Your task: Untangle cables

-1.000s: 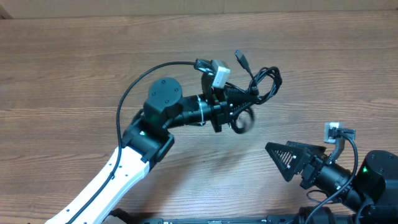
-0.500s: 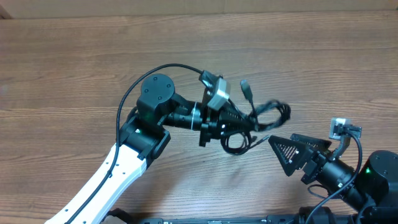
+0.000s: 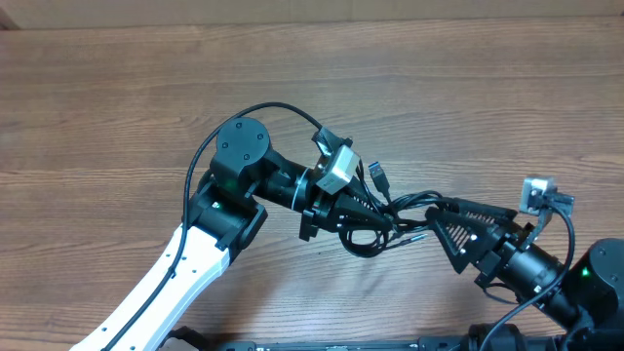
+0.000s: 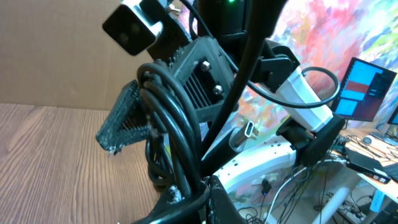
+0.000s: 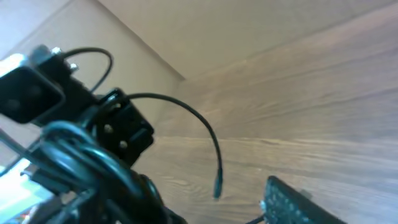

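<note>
Where the overhead view looks down on the table [image 3: 117, 97], the cables [image 3: 363, 237] hang as a black knot of loops just right of centre, clamped in the left pincer [image 3: 375, 219]. A plug [image 3: 378, 176] sticks up above the knot, and a few strands run right toward the right pincer [image 3: 439, 212], whose jaws stand apart with those strands at their tips; whether they touch I cannot tell. From the left wrist, the loops fill the middle of the frame, thick, round and rubbery, and one ribbed finger [image 4: 121, 127] of the right pincer sits just beside them at centre left. From the right wrist the bundle is a blur at lower left, and one free end [image 5: 217, 185] arcs across the middle and dangles over the wood. The cables look light and limp but springy, likely to keep their coils and slide through smooth pads. I would therefore take one strand near where it leaves the knot, not by the plug, and draw it out gently.
</note>
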Tool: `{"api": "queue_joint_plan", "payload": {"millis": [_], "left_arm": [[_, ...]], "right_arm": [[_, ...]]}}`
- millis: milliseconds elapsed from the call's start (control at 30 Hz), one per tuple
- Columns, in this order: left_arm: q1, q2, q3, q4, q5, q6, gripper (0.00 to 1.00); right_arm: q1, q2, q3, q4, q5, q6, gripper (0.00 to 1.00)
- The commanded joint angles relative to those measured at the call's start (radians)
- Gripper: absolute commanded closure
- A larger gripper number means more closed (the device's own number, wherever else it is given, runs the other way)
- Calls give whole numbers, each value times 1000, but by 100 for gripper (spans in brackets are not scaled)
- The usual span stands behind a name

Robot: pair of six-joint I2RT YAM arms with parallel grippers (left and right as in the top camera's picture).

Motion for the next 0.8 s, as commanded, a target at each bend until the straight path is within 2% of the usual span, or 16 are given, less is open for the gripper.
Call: {"api": "queue_joint_plan", "payload": {"millis": [0,200,233,333,367,400,433,467,533,633,700,733,767], "left_arm": [[4,2,22,8,3,18,96],[1,2,22,8,-47,-73,96],[-2,2,22,7,-47,-73,96],[-10,2,22,5,-58,-87,96],[-10,2,22,4,-69,-98,96],[-10,2,22,4,-82,-112,95],[-10,2,22,4,-99,-128,91],[-10,2,22,4,-113,-142,88],[-10,2,22,4,-137,-164,87],[-6,2,22,4,-137,-166,72],[-6,2,22,3,-136,-166,70],[-6,2,22,0,-136,-166,58],[-6,2,22,-4,-135,-166,33]], "right_arm": [[-2,-5,18,23,-38,-13,38],[-2,-5,18,55,-51,-34,45],[-1,-5,18,61,-51,-34,49],[-2,-5,18,72,-51,-35,69],[-2,-5,18,73,-51,-35,76],[-2,-5,18,73,-50,-35,91],[-2,-5,18,72,-45,-34,96],[-2,-5,18,71,-41,-34,96],[-2,-5,18,72,-40,-34,96],[-2,-5,18,71,-40,-34,96],[-2,-5,18,71,-39,-34,96],[-2,-5,18,71,-36,-32,96],[-2,-5,18,69,-23,-21,96]]}}
